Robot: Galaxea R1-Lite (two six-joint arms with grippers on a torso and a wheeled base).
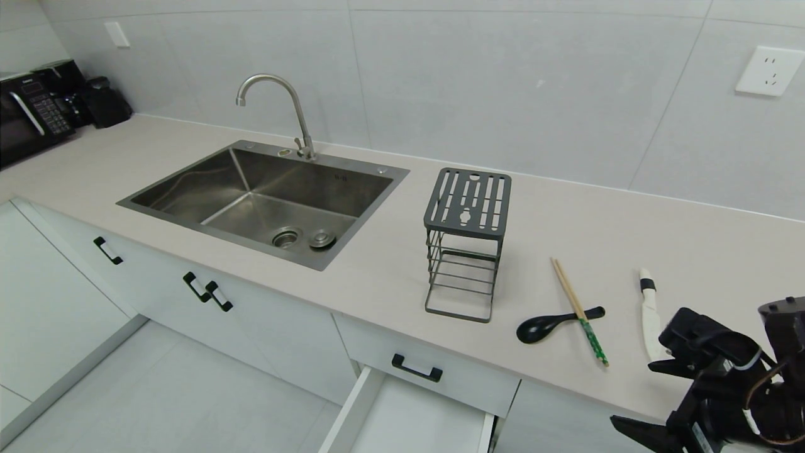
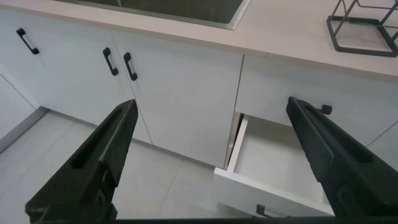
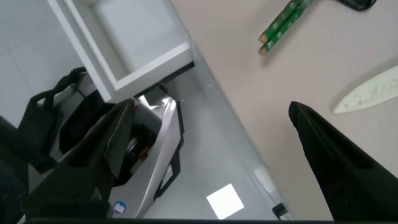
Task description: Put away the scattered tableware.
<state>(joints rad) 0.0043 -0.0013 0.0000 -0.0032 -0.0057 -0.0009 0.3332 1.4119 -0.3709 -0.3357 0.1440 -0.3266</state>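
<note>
On the beige counter lie a pair of chopsticks (image 1: 577,308) with green ends, a black spoon (image 1: 547,326) under them, and a white knife (image 1: 649,314) with a black band. Left of them stands a dark wire rack (image 1: 468,242). My right arm (image 1: 723,371) hangs off the counter's front edge, near the knife. The right gripper (image 3: 211,106) is open, with the chopstick ends (image 3: 283,25) and the knife blade (image 3: 370,93) beyond it. Above counter height in front of the cabinets, my left gripper (image 2: 210,106) is open and holds nothing.
A white drawer (image 1: 409,415) stands pulled out under the rack (image 2: 360,31), and it looks bare inside (image 2: 273,155). The steel sink (image 1: 302,182) with its faucet (image 1: 283,100) lies left. A black microwave (image 1: 28,116) sits far left.
</note>
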